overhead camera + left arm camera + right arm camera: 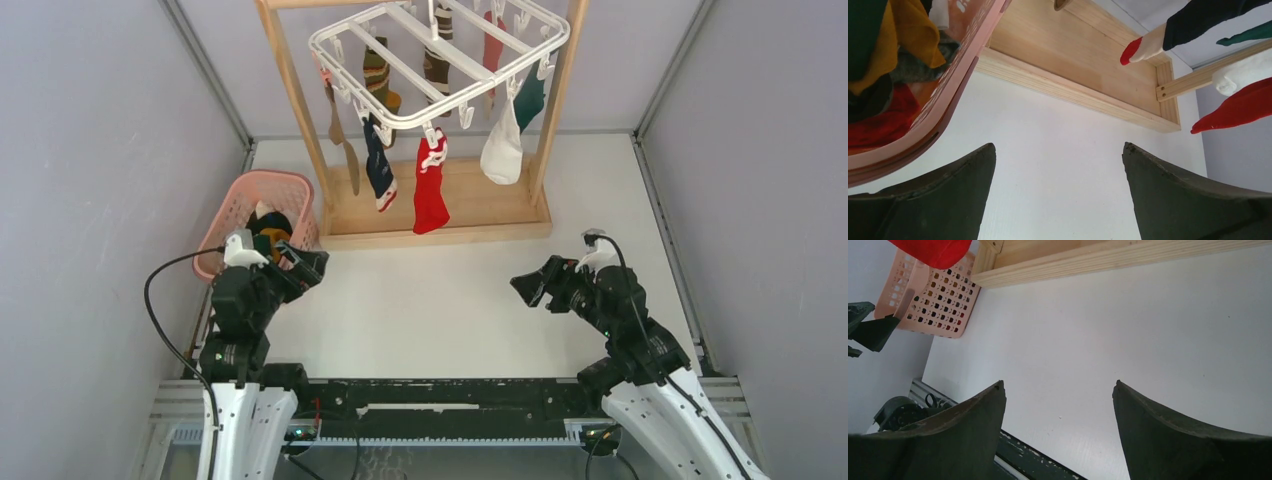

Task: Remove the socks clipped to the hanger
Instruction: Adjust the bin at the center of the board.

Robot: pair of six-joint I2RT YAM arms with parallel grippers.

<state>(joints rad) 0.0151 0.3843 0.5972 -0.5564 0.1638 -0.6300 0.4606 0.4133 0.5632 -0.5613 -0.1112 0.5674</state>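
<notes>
The hanger point(440, 60), a white plastic drying rack, hangs tilted at 12 o'clock in the overhead view, slung inside a wooden frame stand point(440, 215) at the far side of the table point(450, 300). Socks dangle from the clips along its rim. A red sock point(431, 190) is at the near edge, with a navy sock point(379, 165) at its 9 o'clock and a tan sock point(340, 130) beyond that. A white sock point(502, 145) is at its 2 o'clock, with a teal sock point(530, 98) just behind. Striped socks point(376, 75) hang further back. A pink basket point(240, 205) at 10 o'clock holds mustard, dark green, grey and red fabric, so some of the job looks done. The left gripper point(303, 262) hovers beside the basket at 8 o'clock, and the right gripper point(527, 283) hovers at 4 o'clock. Each has its jaws spread wide and nothing between them. This looks like the gap between drop-off and next pick. The next move probably calls for one arm to rise toward a near-rim sock, the red or navy one, close on the fabric below its clip and pull downward until the clip lets go. The rack's hook is cut off by the upper edge, but the hanging socks are all in frame. The clips are too small to judge their bite, and the left arm hides part of the basket.
</notes>
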